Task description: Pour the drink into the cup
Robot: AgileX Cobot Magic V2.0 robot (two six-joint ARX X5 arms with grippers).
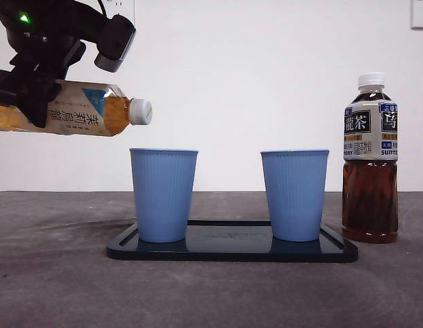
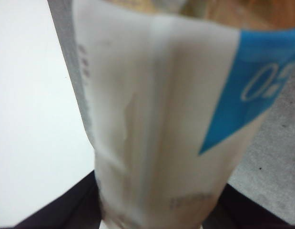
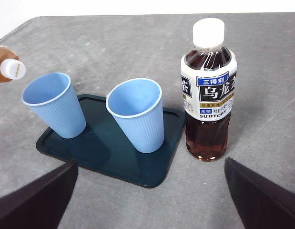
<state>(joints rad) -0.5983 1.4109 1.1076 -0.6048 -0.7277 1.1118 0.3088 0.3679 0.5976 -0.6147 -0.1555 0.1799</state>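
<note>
At the far left of the front view, the left gripper is closed on a tea bottle and holds it in the air, almost lying flat, with its white cap pointing to the right and a little down. The cap is on the bottle. It hangs above and just to the left of the rim of the left cup, apart from it. In the left wrist view the bottle label fills the middle of the picture, blurred, and the dark jaws press on it from both sides at the lower edge.

Both blue cups stand upright on a dark tray on the grey bench. The right cup is well apart from the first one. Just beside the tray stands a dark tea bottle, upright and capped.

The right gripper is open and holds nothing; it hovers high over the bench. Its view shows inside both cups, which are empty, and only the cap and neck end of the held bottle at the edge.
</note>
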